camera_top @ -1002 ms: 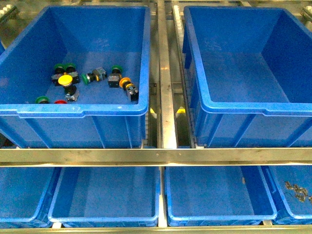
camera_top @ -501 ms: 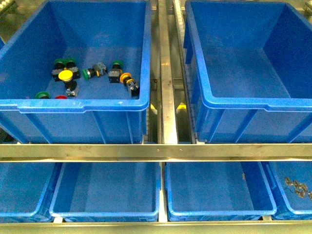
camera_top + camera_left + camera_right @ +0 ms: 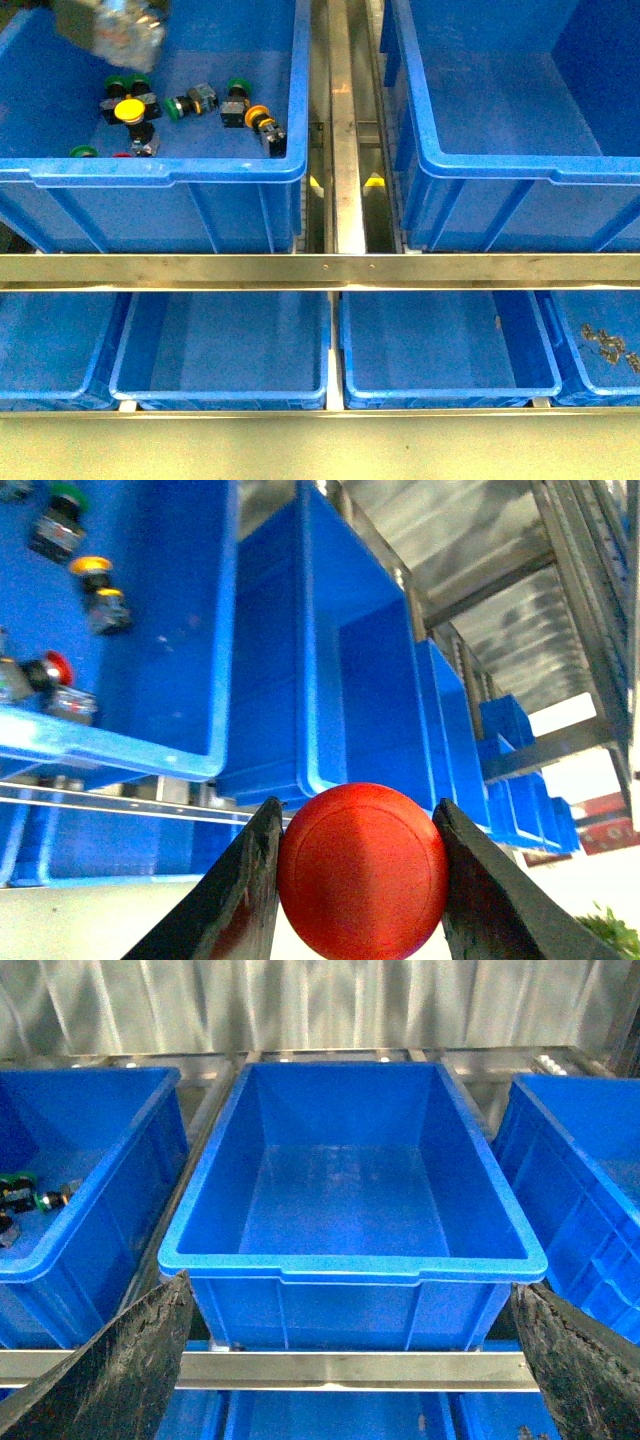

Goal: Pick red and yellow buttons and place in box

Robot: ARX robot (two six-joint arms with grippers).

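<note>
My left gripper [image 3: 360, 885] is shut on a red button [image 3: 362, 870]; its round cap fills the gap between the black fingers. A blurred grey part of the left arm [image 3: 110, 30] shows over the upper left crate [image 3: 160, 172]. That crate holds a yellow button [image 3: 129, 108], an orange-yellow one [image 3: 256, 116], a red one [image 3: 122, 154] by its near wall, and green ones. The red one also shows in the left wrist view [image 3: 55, 667]. The box [image 3: 500, 170], large, deep and empty, stands at upper right and faces my open, empty right gripper [image 3: 350, 1380].
A steel rail [image 3: 320, 270] crosses in front of the upper crates, and a steel divider [image 3: 342, 120] runs between them. Below the rail is a row of lower blue crates [image 3: 220, 385]; the far right one holds small metal parts [image 3: 608, 345].
The crates have slid upward in the front view. The blurred left arm has come into view at the top left over the button crate.
</note>
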